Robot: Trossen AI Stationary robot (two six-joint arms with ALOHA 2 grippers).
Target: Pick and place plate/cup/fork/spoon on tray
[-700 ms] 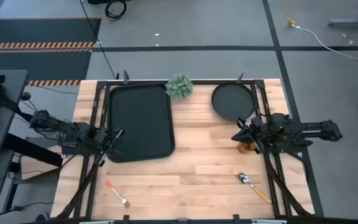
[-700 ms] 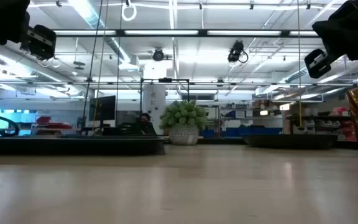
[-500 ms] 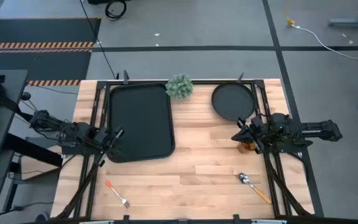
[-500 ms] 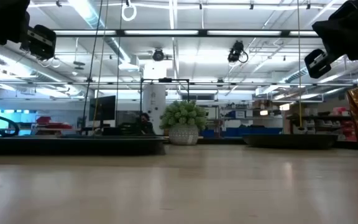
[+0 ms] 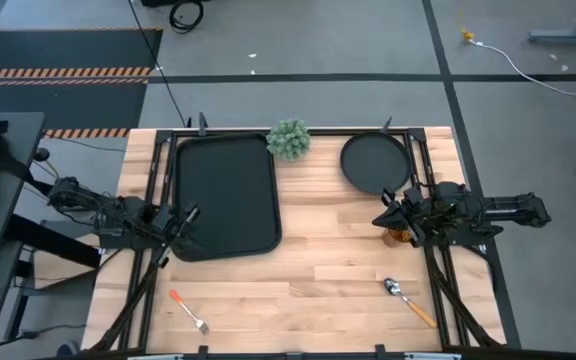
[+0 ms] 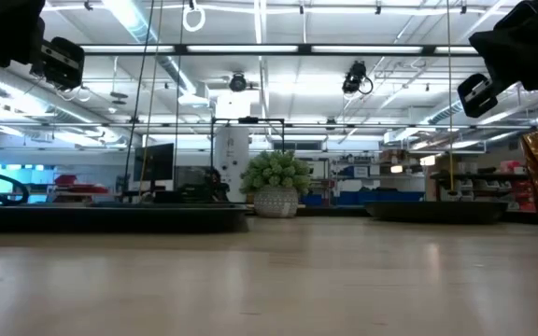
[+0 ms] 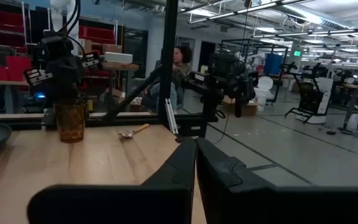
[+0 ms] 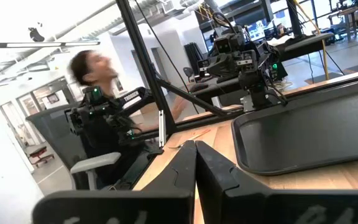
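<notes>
The black tray (image 5: 223, 195) lies at the table's far left. The round black plate (image 5: 375, 163) lies at the far right. The amber cup (image 5: 400, 236) stands upright on the wood near the right edge and also shows in the left wrist view (image 7: 71, 121). The spoon (image 5: 408, 300) lies near the front right, and the fork (image 5: 188, 312) near the front left. My right gripper (image 5: 383, 215) hangs shut just above and beside the cup, touching nothing. My left gripper (image 5: 188, 218) is shut and empty over the tray's near left corner.
A green plant ball (image 5: 288, 139) in a pot stands at the far edge between tray and plate. Black frame bars run along both table sides (image 5: 156, 180). A blurred person (image 8: 95, 68) sits beyond the table's left side. Bare wood lies between tray and cup.
</notes>
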